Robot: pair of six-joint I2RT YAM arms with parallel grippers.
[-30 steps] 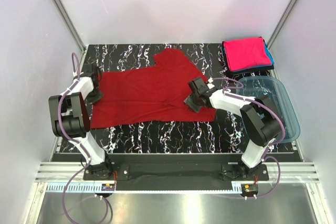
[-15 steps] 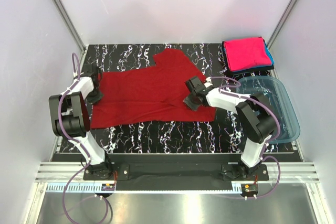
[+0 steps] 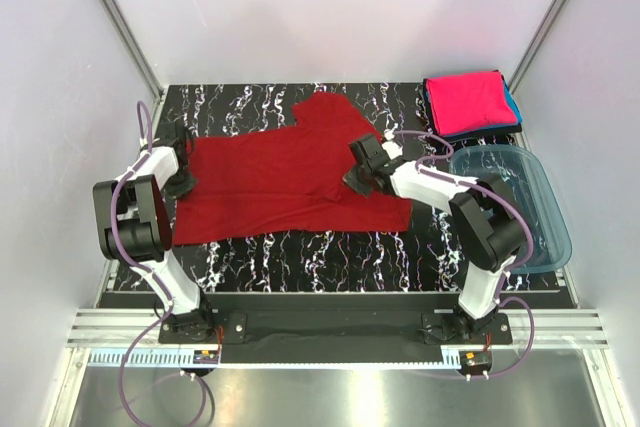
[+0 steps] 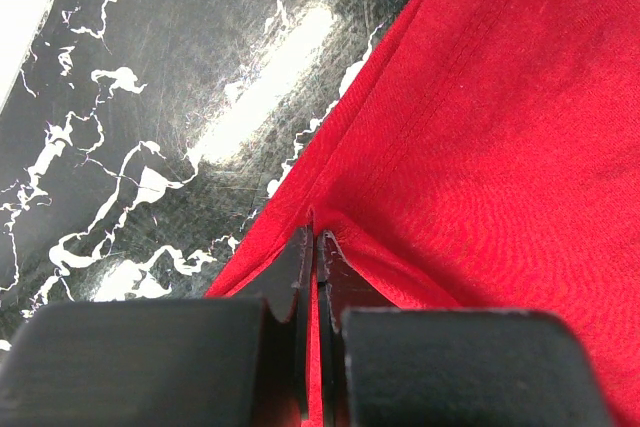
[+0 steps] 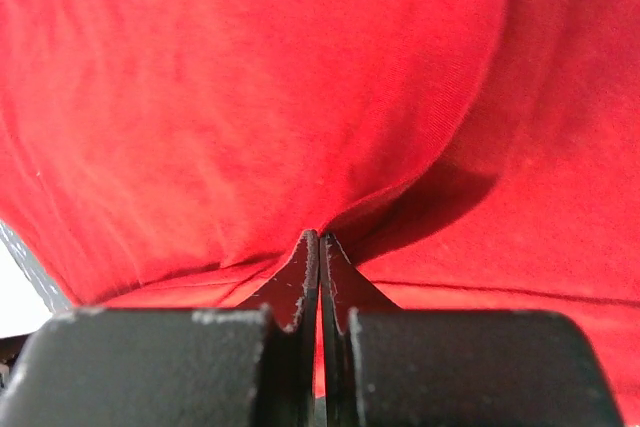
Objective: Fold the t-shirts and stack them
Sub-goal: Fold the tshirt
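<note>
Both hands are closed tight on the dark red t-shirt (image 3: 280, 172) spread on the table (image 3: 330, 247): left hand (image 4: 315, 242) at its left edge, right hand (image 5: 320, 239) pinching a raised fold near its right side. Far right, a pink t-shirt (image 3: 465, 102) hides most of a teal t-shirt (image 3: 512, 103).

**Tally on one counter (image 3: 330, 247)**

Three t-shirts in all: one dark red tee (image 3: 280, 182), one pink tee (image 3: 465, 102), one teal-blue tee (image 3: 512, 107). One blue tub (image 3: 540, 209). Two claws: left claw (image 4: 315, 247), right claw (image 5: 320, 247).
</note>
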